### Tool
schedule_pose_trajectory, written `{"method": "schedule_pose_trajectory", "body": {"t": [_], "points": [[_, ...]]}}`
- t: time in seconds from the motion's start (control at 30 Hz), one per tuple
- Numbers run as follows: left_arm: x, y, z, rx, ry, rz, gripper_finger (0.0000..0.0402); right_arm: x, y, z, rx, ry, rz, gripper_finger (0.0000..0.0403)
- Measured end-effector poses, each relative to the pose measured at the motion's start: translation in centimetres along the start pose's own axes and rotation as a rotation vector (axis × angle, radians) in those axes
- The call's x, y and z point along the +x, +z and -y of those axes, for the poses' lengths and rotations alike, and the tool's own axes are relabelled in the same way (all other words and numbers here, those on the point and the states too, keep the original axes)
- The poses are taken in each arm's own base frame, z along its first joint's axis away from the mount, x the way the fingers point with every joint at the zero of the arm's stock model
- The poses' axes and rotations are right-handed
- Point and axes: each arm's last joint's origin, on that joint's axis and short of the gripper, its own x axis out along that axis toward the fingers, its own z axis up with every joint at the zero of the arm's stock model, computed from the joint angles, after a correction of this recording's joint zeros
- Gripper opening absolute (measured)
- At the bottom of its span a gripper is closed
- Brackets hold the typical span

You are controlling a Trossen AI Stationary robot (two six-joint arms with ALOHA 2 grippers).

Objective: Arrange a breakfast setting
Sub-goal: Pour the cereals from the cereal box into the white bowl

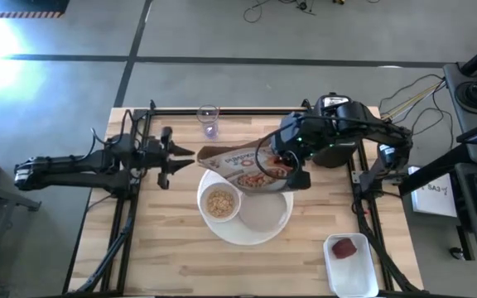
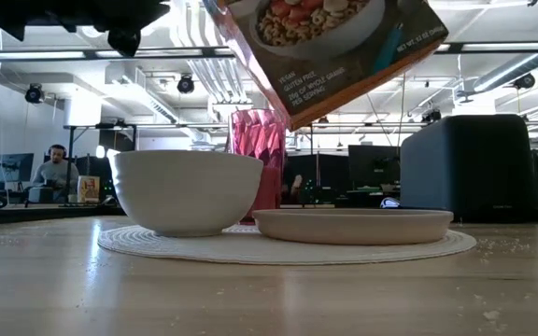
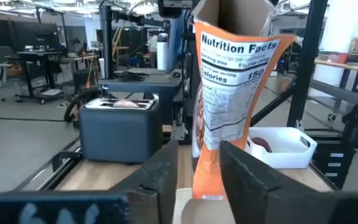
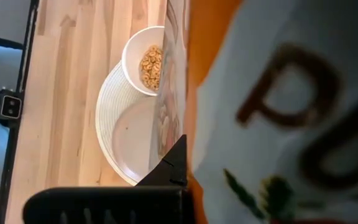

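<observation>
My right gripper (image 1: 294,175) is shut on an orange cereal box (image 1: 243,167) held tilted above the white bowl (image 1: 220,203), which holds cereal. The bowl and a grey plate (image 1: 265,217) rest on the round white placemat (image 1: 247,236). My left gripper (image 1: 175,156) is open at the box's left, open-flapped end; in the left wrist view its fingers (image 3: 160,180) stand on either side of the box (image 3: 229,93), and I see no touch. The pink tumbler (image 1: 209,121) stands at the far edge. A red fruit (image 1: 348,247) lies in the white tub (image 1: 353,266). The spoon does not show. My right gripper holds the cereal box by its end toward the table's right (image 1: 281,172), pinched between the two fingers. One finger (image 4: 173,165) lies on the box's printed face. The box is lifted clear and slants, its lowest corner (image 2: 297,121) above the bowl and plate.
The dark toaster (image 3: 120,127) stands at the far right under my right arm, with something pale in its slots. The tub sits at the near right corner. Bare wood lies at the near left. People sit at desks in the room beyond.
</observation>
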Motion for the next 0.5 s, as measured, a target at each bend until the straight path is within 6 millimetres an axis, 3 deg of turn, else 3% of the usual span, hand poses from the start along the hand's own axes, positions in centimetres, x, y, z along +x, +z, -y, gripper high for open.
{"method": "schedule_pose_trajectory", "body": {"t": [0.5], "points": [[1.7,0.0,-0.2,0.058,0.000,0.003,0.0220,-0.1,0.7,0.4,-0.039,-0.135,0.071,0.0009]]}}
